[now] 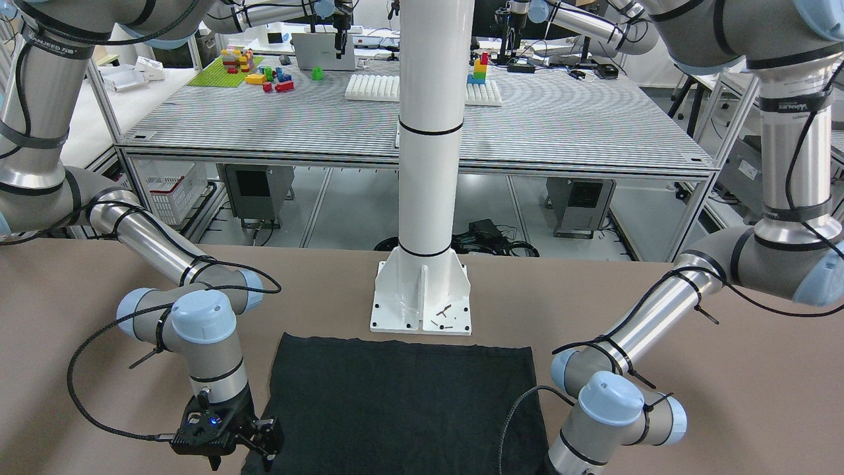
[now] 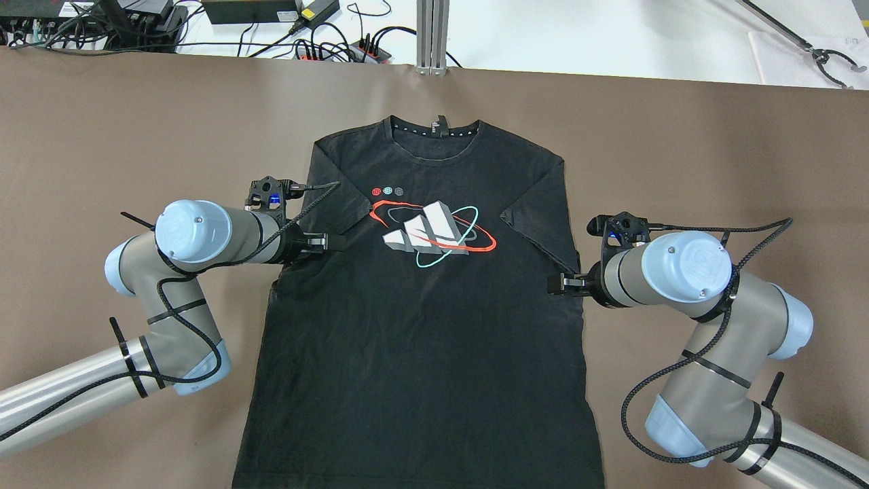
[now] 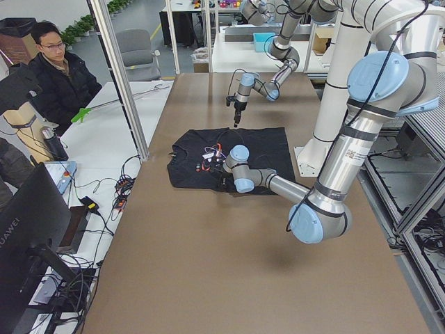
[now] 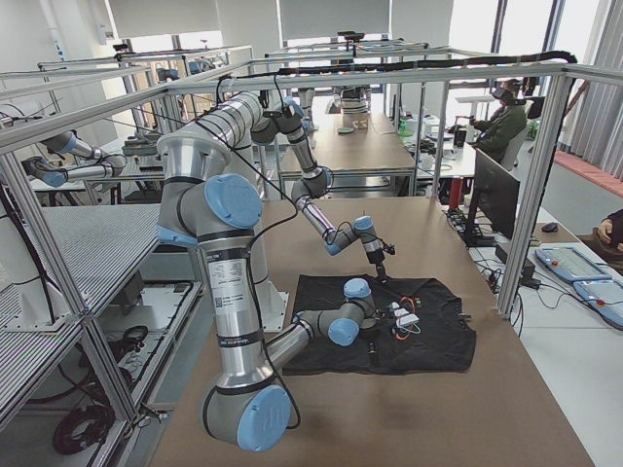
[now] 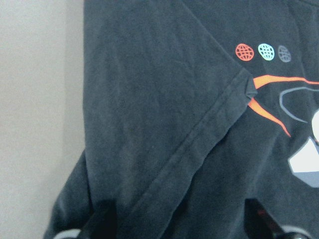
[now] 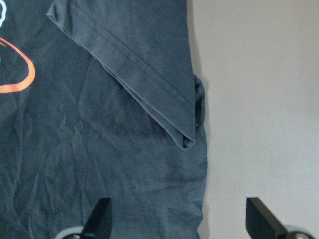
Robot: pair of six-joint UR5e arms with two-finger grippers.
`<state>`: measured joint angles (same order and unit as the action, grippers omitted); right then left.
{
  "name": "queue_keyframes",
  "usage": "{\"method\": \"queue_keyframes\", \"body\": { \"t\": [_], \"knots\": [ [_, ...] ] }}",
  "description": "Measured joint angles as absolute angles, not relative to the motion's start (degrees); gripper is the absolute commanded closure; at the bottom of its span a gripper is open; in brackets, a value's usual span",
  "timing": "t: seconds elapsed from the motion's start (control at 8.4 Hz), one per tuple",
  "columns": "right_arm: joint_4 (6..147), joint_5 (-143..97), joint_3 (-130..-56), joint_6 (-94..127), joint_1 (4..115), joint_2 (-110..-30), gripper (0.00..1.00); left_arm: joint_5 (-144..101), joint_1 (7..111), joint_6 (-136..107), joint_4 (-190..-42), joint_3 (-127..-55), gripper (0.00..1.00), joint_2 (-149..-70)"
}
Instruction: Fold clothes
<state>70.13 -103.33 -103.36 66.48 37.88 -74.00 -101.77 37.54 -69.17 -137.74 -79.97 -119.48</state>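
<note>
The clothes are one black T-shirt (image 2: 421, 339) with a red, teal and white print on the chest, lying flat and face up on the brown table. Both sleeves are folded in over the body. It also shows in the front view (image 1: 395, 402) and both wrist views (image 5: 149, 124) (image 6: 99, 149). My left gripper (image 2: 333, 242) is open and empty over the folded left sleeve, its fingers wide apart in the left wrist view (image 5: 179, 224). My right gripper (image 2: 560, 284) is open and empty over the shirt's right edge, just below the folded right sleeve (image 6: 179, 221).
The white pole's base plate (image 1: 422, 297) stands just behind the shirt's hem. Cables and power strips (image 2: 339, 47) lie beyond the table's far edge. An operator (image 3: 55, 69) sits past that edge. Bare brown tabletop (image 2: 102, 136) lies on both sides of the shirt.
</note>
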Motion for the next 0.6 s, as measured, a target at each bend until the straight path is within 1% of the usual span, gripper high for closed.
{"method": "queue_keyframes", "body": {
  "t": [0.24,0.6],
  "knots": [
    [70.1,-103.3,-103.4,66.5,37.9,-74.0,0.06,-101.6,37.3,-69.2,-137.5,-82.3,0.07,-117.8],
    [70.1,-103.4,-103.4,66.8,37.6,-74.0,0.06,-101.6,37.3,-69.3,-137.5,-83.3,0.07,-117.1]
  ]
}}
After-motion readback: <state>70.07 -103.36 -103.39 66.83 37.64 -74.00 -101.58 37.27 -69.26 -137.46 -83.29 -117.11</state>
